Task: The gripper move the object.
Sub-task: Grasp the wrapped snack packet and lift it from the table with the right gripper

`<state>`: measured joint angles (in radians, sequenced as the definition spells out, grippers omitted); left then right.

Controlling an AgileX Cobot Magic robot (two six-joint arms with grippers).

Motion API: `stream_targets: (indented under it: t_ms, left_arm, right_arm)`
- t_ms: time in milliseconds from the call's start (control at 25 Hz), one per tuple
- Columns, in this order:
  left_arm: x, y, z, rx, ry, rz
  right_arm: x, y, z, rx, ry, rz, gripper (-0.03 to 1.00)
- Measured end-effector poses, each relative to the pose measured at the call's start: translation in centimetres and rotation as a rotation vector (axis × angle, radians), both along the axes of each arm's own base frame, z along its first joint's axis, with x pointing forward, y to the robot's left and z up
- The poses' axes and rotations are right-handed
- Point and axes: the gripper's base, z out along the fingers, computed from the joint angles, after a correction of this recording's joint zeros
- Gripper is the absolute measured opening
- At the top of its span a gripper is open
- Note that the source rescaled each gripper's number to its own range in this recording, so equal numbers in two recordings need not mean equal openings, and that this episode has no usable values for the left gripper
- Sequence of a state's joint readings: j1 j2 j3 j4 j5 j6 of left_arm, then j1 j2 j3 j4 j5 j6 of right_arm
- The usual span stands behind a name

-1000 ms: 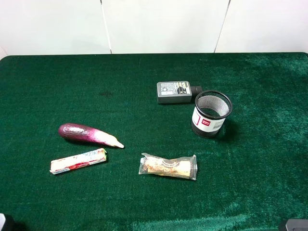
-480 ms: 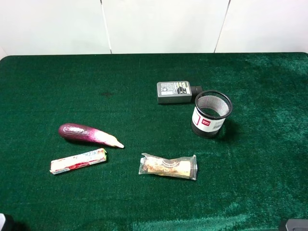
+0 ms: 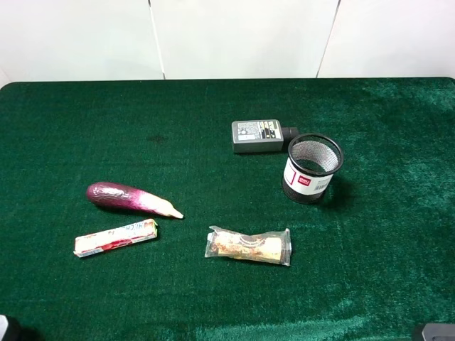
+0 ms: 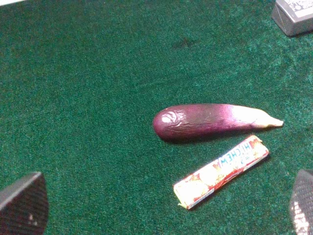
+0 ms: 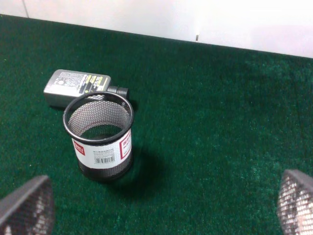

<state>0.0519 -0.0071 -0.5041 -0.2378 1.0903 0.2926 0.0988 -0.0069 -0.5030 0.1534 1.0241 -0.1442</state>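
Observation:
The object, a clear crinkly packet (image 3: 249, 245) with tan snack inside, lies flat on the green cloth near the front middle, seen only in the exterior high view. My left gripper (image 4: 162, 208) is open and empty, with its fingertips (image 4: 22, 203) wide apart, back from the eggplant and the wrapped stick. My right gripper (image 5: 161, 205) is open and empty, with its fingertips (image 5: 27, 205) wide apart, back from the mesh cup. Both grippers stay at the table's front corners, far from the packet. Only slivers of the arms show at the exterior view's bottom corners.
A purple eggplant (image 3: 131, 198) and a white-red-blue wrapped stick (image 3: 115, 237) lie at the left; they also show in the left wrist view, the eggplant (image 4: 210, 121) and the stick (image 4: 221, 171). A black mesh cup (image 3: 313, 168) stands upright at the right, next to a grey bottle.

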Motion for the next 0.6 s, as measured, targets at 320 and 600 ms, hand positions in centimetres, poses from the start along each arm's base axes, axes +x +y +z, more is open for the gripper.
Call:
stream_targets:
  t_ms: [320,600]
  left_arm:
    - [0.00,0.00,0.00,0.000,0.000,0.000]
    - [0.00,0.00,0.00,0.000,0.000,0.000]
  right_arm:
    - [-0.02,0.13,0.03,0.015,0.000,0.010,1.00]
    - [-0.03,0.22,0.05,0.024,0.000,0.016,1.00]
